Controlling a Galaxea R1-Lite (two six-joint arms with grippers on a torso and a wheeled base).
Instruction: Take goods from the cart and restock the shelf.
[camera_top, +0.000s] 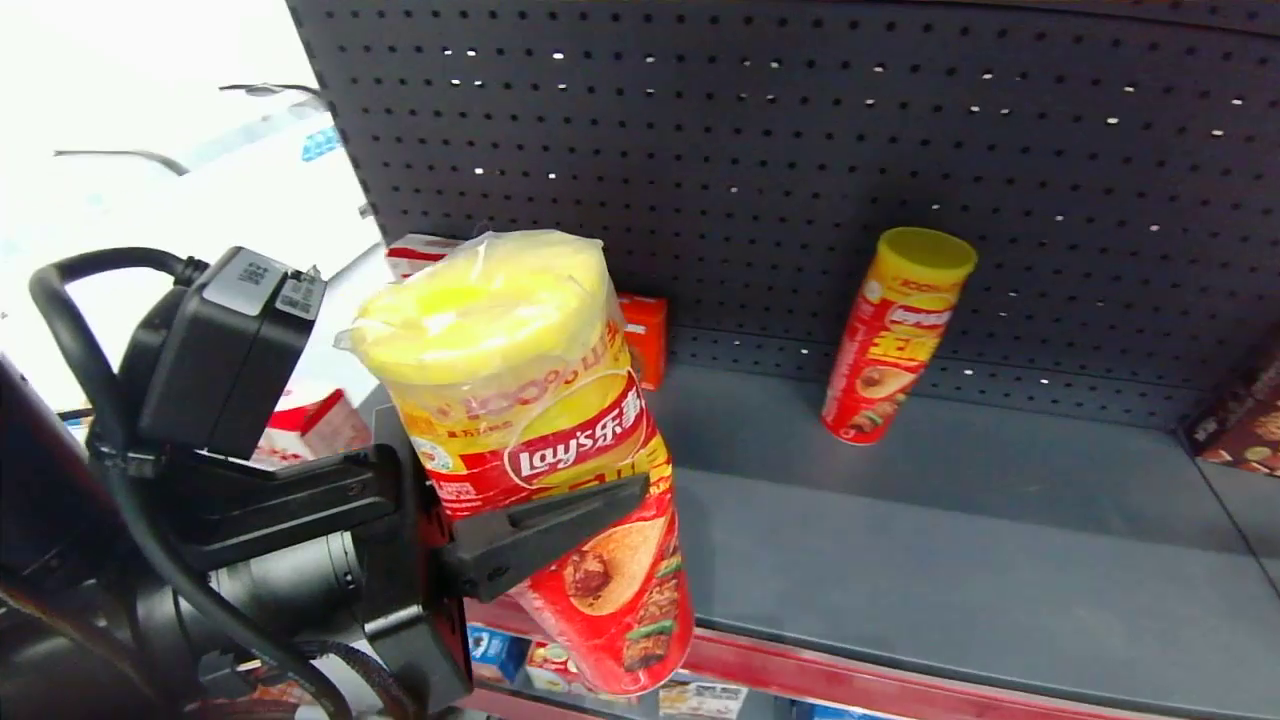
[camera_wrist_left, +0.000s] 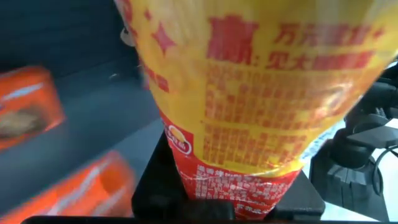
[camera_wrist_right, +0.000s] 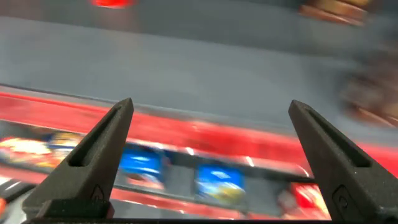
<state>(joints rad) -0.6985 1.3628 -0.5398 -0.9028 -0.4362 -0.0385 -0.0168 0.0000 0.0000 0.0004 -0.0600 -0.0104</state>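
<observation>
The left gripper (camera_top: 556, 500) clamps the can (camera_top: 525, 400) at mid-height, near upright, at the front edge of the shelf (camera_top: 900, 540), with bare deck ahead and rightward toward the second can (camera_top: 895, 335); the right gripper (camera_wrist_right: 211, 155) is spread wide, empty

Strong glare upper L; shelf (camera_top: 900, 560) evenly lit.

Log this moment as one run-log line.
left gripper: shut on chip can, in front of shelf | right gripper: open, empty | second can: standing on shelf near back | step: placement pending
</observation>
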